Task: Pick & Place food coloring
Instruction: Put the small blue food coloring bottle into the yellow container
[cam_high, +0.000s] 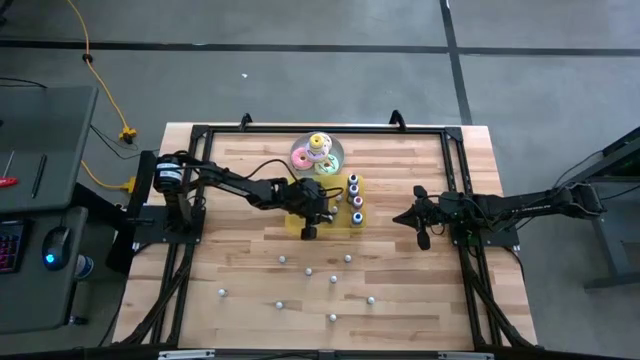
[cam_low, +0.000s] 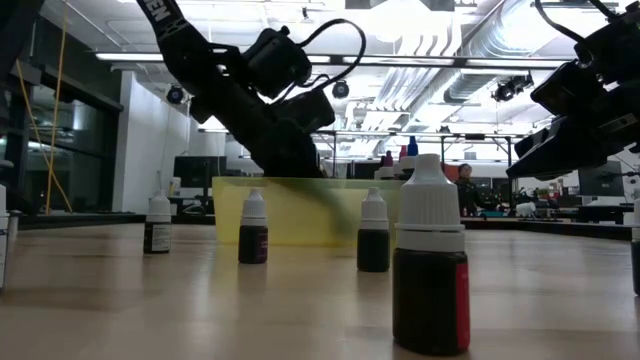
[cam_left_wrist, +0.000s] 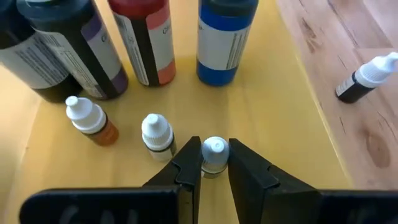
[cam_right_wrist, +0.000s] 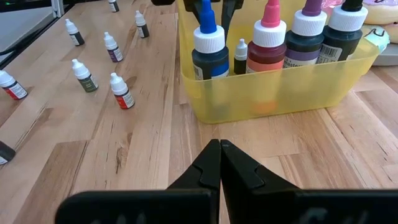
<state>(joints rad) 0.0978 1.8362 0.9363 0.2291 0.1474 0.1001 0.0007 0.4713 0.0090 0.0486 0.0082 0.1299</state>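
Note:
The food coloring is a set of small white-capped bottles. Several stand scattered on the wooden table (cam_high: 334, 280) (cam_right_wrist: 115, 90). Two small ones (cam_left_wrist: 155, 134) and four larger ones, blue (cam_left_wrist: 221, 37), red, purple and dark, stand inside the translucent yellow tray (cam_high: 345, 225) (cam_right_wrist: 280, 87). My left gripper (cam_left_wrist: 214, 155) reaches into the tray from the table's left and is shut on one small bottle (cam_left_wrist: 215, 149). My right gripper (cam_right_wrist: 219, 146) (cam_high: 420, 235) waits shut at the table's right, touching nothing. My left gripper pinches the small bottle by its white cap (cam_left_wrist: 214, 165), between its two fingertips. The fingers come slanting down from the table's left. The bottle stands upright over the tray's floor; I cannot tell whether its base rests there.
A round plate with stacked pastel ring toys (cam_high: 318, 153) sits just beyond the tray's far side. One small bottle stands on the wood beside the tray (cam_left_wrist: 367, 78). The near half of the table holds the scattered bottles, with bare wood between them.

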